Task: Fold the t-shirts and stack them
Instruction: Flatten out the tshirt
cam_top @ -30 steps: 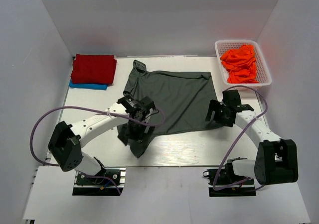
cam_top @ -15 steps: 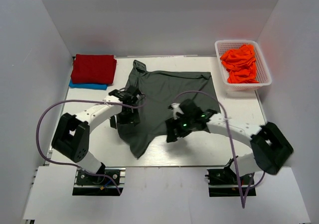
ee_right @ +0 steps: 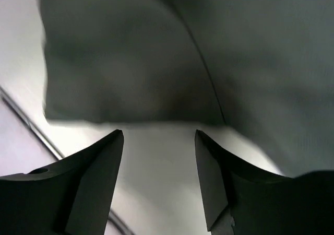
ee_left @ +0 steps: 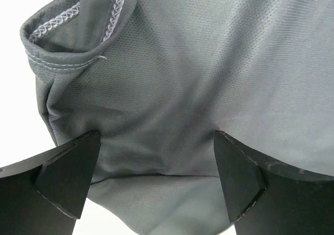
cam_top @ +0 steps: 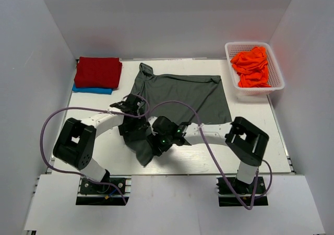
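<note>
Standing over the grey t-shirt (cam_top: 182, 94), left jaws gape wide; right jaws part narrower, both empty.

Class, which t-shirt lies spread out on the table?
The dark charcoal-grey t-shirt, in the middle. The red t-shirt lies folded on the blue t-shirt at far left; the orange t-shirts are bunched in the white basket.

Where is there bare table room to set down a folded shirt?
Bare table: right of the grey t-shirt, in front of the basket; also below the red t-shirt, behind the left arm. Crowded: the grey t-shirt's near corner, where the left gripper and right gripper hover.
</note>
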`<act>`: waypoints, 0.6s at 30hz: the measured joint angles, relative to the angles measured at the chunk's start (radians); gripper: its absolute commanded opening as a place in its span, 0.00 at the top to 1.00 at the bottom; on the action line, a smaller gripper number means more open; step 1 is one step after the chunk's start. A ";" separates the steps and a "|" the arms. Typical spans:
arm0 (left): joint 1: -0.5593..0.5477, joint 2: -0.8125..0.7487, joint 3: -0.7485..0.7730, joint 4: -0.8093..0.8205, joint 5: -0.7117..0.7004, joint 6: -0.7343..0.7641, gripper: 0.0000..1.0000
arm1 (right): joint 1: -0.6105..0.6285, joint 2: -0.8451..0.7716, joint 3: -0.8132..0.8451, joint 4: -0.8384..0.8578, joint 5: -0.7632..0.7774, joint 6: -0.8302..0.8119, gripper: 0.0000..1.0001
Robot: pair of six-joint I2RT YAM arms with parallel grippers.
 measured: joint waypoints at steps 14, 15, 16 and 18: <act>0.050 -0.064 -0.074 0.104 0.078 -0.025 0.00 | 0.006 0.159 0.331 -0.089 0.171 0.079 1.00; 0.054 -0.067 -0.078 0.115 0.082 -0.025 0.00 | 0.006 0.173 0.356 -0.102 0.176 0.080 1.00; 0.056 -0.071 -0.083 0.126 0.087 -0.025 0.00 | 0.006 0.186 0.376 -0.114 0.180 0.080 1.00; 0.057 -0.076 -0.089 0.137 0.090 -0.023 0.00 | 0.006 0.204 0.396 -0.133 0.184 0.080 1.00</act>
